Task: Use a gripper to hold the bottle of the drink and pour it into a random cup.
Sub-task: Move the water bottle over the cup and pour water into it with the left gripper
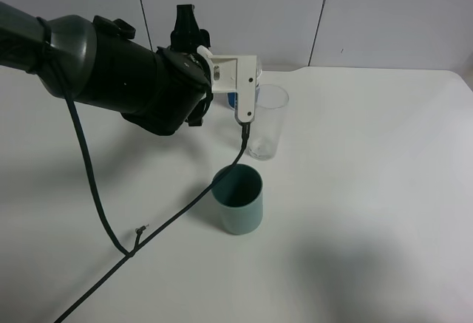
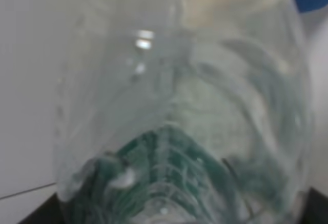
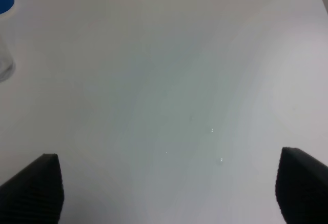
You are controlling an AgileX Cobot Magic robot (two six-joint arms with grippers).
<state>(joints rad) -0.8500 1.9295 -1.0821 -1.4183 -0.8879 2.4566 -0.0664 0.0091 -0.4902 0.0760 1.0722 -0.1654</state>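
The left gripper [image 1: 198, 65] has its fingers closed tight on the bottle [image 2: 174, 131], aloft just beside the cup [image 1: 266, 125] (thin plastic, likely light and squashy, best held at the labelled middle).

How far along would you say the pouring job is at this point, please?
Done: the left gripper is closed on the bottle, which fills its wrist view. In hand: it hangs at the rim of the tall clear cup. Left: the pour itself, since that cup looks empty.
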